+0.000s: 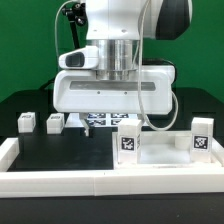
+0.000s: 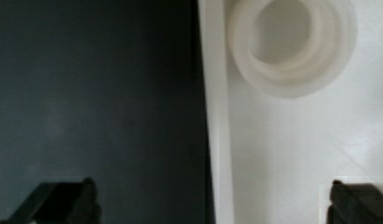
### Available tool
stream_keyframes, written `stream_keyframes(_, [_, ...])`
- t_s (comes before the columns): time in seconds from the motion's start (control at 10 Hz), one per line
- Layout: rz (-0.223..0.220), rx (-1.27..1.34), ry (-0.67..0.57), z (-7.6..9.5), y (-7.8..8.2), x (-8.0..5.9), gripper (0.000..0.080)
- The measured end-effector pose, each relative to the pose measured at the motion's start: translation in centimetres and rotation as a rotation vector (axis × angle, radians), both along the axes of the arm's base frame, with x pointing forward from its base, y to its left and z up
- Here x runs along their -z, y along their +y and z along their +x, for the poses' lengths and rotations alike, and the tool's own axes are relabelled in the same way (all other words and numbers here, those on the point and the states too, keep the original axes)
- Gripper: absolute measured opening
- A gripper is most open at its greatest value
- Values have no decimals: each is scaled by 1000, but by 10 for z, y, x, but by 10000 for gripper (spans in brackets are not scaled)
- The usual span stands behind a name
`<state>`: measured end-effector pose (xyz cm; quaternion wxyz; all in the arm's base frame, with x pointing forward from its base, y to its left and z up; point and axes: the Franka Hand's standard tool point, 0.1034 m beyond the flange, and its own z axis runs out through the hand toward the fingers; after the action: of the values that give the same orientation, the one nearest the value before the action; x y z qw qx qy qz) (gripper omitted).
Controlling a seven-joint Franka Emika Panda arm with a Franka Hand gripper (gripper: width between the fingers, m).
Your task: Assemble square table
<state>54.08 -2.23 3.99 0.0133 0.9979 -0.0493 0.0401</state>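
Observation:
The square table's white slab [image 1: 165, 158] lies at the front, toward the exterior view's right. Two tagged white posts stand at its corners, one [image 1: 128, 141] nearer the middle and one [image 1: 203, 134] at the far right. Two more small white posts [image 1: 26, 122] [image 1: 54, 122] stand loose on the exterior view's left. My gripper [image 1: 112, 114] hangs over the slab's left edge in the exterior view. In the wrist view the gripper [image 2: 209, 202] is open wide and empty. The slab [image 2: 303, 140] and its straight edge run between the dark fingertips [image 2: 63, 203]. A round socket [image 2: 286, 45] shows in the slab.
The marker board [image 1: 98, 120] lies flat behind the gripper. A long white rail [image 1: 60, 181] edges the black surface [image 1: 60, 150] along the front and the exterior view's left.

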Motion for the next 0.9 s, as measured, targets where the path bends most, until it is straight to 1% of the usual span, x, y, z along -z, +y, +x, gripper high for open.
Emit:
stream_keyframes(0.5, [-12, 7, 10, -2, -16, 14, 649])
stream_keyframes(0.6, [-14, 9, 14, -3, -17, 17, 649])
stream_keyframes(0.8, [-14, 11, 16, -4, -17, 18, 642])
stream_keyframes(0.9, [-14, 11, 16, -4, -16, 18, 526])
